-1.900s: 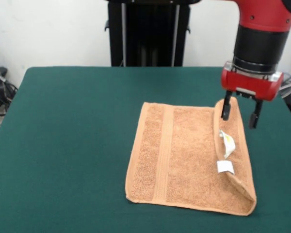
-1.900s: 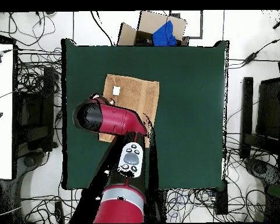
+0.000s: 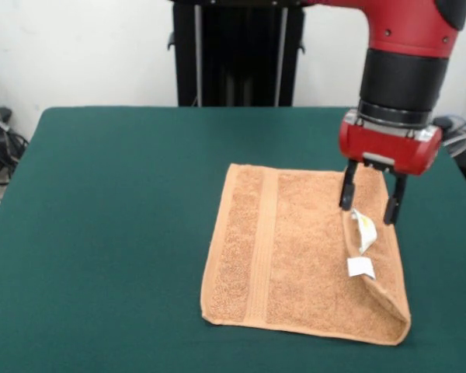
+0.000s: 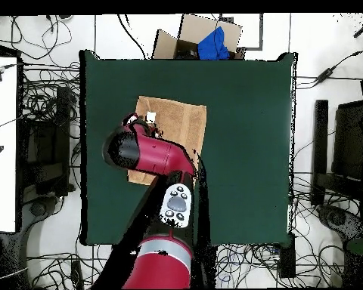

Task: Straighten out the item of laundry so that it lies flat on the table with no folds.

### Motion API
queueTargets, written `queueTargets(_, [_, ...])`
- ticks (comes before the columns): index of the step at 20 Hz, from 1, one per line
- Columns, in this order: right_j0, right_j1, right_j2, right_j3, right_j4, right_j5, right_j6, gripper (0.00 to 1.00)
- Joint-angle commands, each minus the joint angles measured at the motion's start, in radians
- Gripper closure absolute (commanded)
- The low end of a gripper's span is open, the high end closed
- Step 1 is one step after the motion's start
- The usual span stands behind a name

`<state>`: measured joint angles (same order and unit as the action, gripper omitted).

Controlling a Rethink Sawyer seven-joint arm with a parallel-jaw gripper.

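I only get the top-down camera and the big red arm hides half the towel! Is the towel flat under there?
Observer: Not yet. In the front view the towel has one side edge folded over onto itself, the side below the gripper.
Operator: Is the claw grabbing it?
Observer: No. The two fingers are apart, hanging well above that fold, with nothing between them.
Operator: What is the white bit I see by the arm?
Observer: A small white tag lying on the towel beside the folded flap, with a second label just above it.
Operator: Is the rest smooth?
Observer: Yes, the other side with its woven band lies flat on the green table.
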<state>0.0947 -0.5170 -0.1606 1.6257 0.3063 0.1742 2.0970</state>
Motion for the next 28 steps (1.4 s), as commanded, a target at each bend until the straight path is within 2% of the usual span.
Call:
queueTargets(1, [0.009, 0.056, -0.042, 0.067, -0.029, -0.047, 0.158, 0.0])
queueTargets(14, [0.004, 0.084, -0.013, 0.06, -0.029, -0.094, 0.15, 0.0])
queueTargets(20, [-0.01, 0.067, 0.03, 0.084, -0.023, -0.112, 0.16, 0.0])
queueTargets(28, [-0.052, 0.061, 0.126, 0.134, -0.047, -0.2, 0.178, 0.0])
